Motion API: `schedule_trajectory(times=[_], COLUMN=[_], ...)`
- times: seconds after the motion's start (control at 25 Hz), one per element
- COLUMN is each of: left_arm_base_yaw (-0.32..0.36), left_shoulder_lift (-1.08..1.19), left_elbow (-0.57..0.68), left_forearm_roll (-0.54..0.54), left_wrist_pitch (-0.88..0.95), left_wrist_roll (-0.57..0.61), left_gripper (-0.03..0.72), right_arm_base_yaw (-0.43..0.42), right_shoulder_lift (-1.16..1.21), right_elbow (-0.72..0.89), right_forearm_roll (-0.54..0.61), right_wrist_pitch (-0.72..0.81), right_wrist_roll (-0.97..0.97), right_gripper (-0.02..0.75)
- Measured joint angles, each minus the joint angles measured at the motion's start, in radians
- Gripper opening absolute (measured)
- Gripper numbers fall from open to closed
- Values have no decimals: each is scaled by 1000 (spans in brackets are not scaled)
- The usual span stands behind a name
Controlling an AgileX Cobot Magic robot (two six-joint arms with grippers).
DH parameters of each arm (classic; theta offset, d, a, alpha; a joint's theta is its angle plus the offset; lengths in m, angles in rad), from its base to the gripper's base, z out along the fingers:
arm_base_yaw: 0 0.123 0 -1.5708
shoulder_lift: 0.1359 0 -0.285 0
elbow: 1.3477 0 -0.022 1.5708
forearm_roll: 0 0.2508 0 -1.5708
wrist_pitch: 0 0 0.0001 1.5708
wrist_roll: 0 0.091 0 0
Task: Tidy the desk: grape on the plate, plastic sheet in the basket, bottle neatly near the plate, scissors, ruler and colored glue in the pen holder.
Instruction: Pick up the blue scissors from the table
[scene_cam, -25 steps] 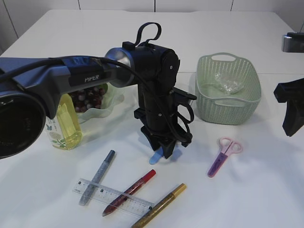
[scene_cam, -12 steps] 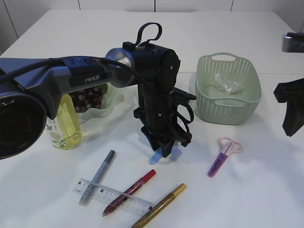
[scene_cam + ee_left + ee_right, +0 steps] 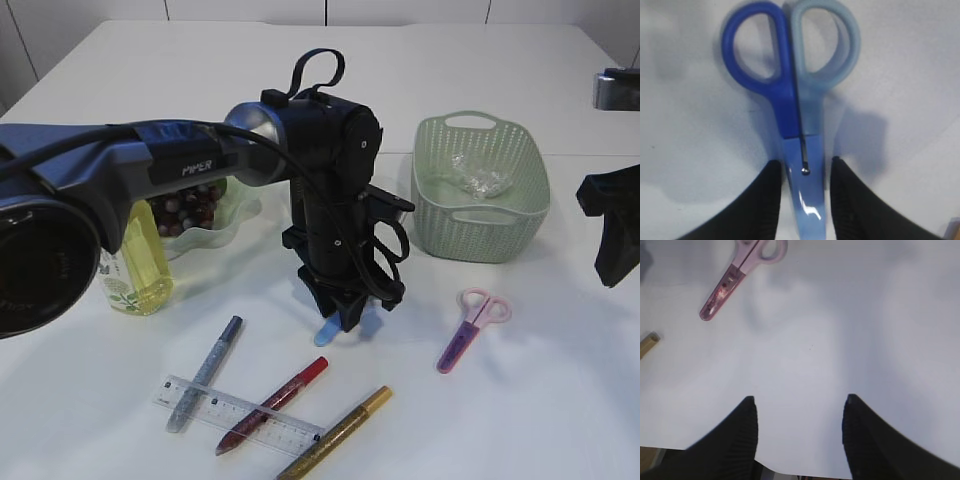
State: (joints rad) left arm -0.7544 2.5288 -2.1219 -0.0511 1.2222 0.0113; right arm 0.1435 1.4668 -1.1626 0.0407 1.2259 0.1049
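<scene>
At the left of the exterior view you see a bottle (image 3: 140, 262) of yellow liquid upright on the white worktop (image 3: 540, 400), just in front of a plate (image 3: 232, 215) holding grapes (image 3: 185, 205). Lower left lie three glue pens, silver (image 3: 204, 372), red (image 3: 272, 405) and gold (image 3: 335, 433), with a clear ruler (image 3: 238, 413) across them. At centre your left gripper (image 3: 343, 318) points down at the blue scissors (image 3: 792, 95); in the wrist view its fingers (image 3: 760, 210) bracket the sheathed blades just below the handles, set close at either side, though you cannot tell if they press. Right of centre, pink scissors (image 3: 472, 326) lie flat. Behind them the green basket (image 3: 480, 215) holds a plastic sheet (image 3: 478, 175). At the right edge your right gripper (image 3: 800, 440) hangs released above bare worktop.
</scene>
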Motion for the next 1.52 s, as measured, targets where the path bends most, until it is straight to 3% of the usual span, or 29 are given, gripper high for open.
schedule_trajectory(times=[0.36, 1.24, 1.52], left_arm_base_yaw=[0, 0, 0], left_shoulder_lift=[4, -2, -51], left_elbow=[-2, -1, 100], left_forearm_roll=[16, 0, -5], left_wrist_pitch=[4, 0, -11], left_wrist_roll=[-1, -28, -30], left_gripper=[159, 142, 142], right_arm_base_yaw=[0, 0, 0], right_shoulder_lift=[0, 0, 0], right_elbow=[0, 0, 0], right_forearm_roll=[2, 2, 2], right_wrist_pitch=[0, 0, 0], right_wrist_roll=[0, 0, 0], right_gripper=[430, 430, 430])
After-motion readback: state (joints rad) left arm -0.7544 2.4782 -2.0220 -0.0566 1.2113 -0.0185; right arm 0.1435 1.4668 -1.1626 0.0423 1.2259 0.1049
